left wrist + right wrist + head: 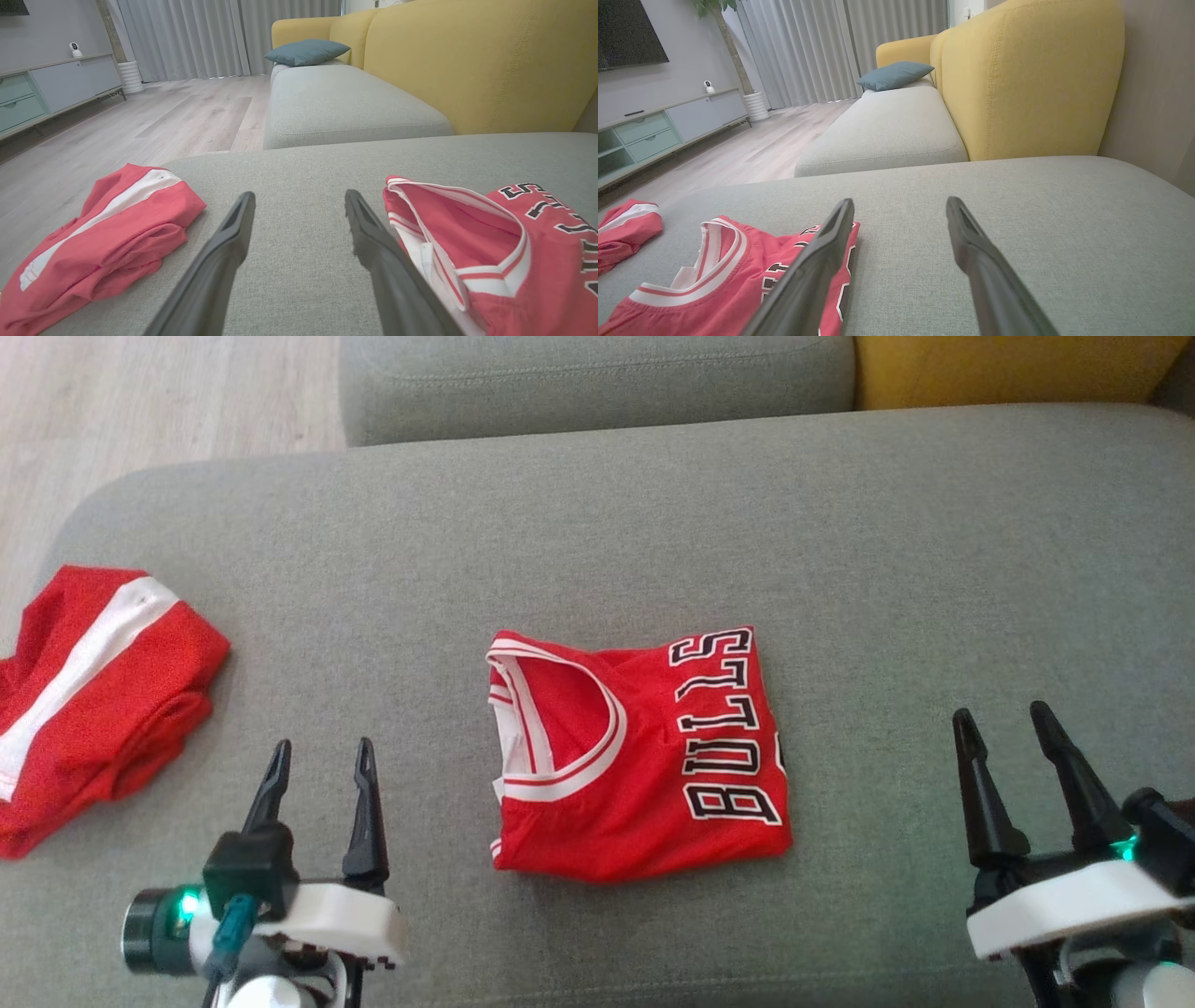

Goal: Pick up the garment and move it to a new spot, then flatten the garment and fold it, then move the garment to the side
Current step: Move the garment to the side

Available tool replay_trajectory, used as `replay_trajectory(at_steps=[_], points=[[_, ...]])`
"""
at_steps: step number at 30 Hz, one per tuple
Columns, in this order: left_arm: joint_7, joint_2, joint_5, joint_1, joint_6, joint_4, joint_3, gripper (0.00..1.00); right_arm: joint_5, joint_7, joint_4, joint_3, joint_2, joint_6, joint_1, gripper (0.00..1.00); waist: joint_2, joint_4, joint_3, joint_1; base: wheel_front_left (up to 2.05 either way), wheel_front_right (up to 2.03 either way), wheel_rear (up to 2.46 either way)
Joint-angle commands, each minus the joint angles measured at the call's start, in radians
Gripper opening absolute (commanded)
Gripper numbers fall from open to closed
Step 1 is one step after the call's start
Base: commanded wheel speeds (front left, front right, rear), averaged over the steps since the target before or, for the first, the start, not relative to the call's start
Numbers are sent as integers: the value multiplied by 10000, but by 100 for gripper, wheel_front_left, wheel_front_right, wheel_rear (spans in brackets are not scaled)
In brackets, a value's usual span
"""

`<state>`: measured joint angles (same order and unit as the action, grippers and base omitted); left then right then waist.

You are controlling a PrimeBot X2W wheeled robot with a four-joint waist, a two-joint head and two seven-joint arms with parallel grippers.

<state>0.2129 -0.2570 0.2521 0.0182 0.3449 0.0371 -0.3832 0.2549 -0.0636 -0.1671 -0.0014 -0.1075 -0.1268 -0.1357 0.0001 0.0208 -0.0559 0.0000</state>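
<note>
Jaws: left gripper (pixel 320 758) and right gripper (pixel 1006 721) both wide, empty. Folded jersey (pixel 639 756) on sofa seat (pixel 597 523); pinch all layers together before sliding aside.

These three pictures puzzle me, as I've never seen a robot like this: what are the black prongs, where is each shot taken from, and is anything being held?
The black prongs are the fingers of a two-armed robot's grippers. The top-down picture comes from its head camera: the left gripper is at lower left, the right gripper at lower right. The other two pictures come from cameras on each wrist, looking along that gripper's fingers. Everything lies on a grey fabric sofa cushion. In the middle is a folded red basketball jersey with black-and-white lettering. At the left edge lies a rumpled red garment with a white stripe. Both grippers are open and hold nothing; neither touches the clothes.
</note>
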Motion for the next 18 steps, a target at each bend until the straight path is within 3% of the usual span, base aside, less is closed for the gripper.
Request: replay_trajectory(at_steps=[1, 8, 18], points=[[65, -225, 18, -473, 82, -296, 317, 100, -9, -81, -335, 192, -126, -39, 318, 100, -1, -22, -41, 0, 0, 0, 0], [181, -200, -139, -951, 67, -434, 252, 100, 214, -327, 459, 651, -411, -39, 846, 100, -1, -268, -540, 0, 0, 0, 0], [379, 114, -336, -2038, -158, -241, 21, 100, 910, -567, 3245, 2041, -651, -39, 2779, 100, -1, -1047, -1466, 0, 0, 0, 0]])
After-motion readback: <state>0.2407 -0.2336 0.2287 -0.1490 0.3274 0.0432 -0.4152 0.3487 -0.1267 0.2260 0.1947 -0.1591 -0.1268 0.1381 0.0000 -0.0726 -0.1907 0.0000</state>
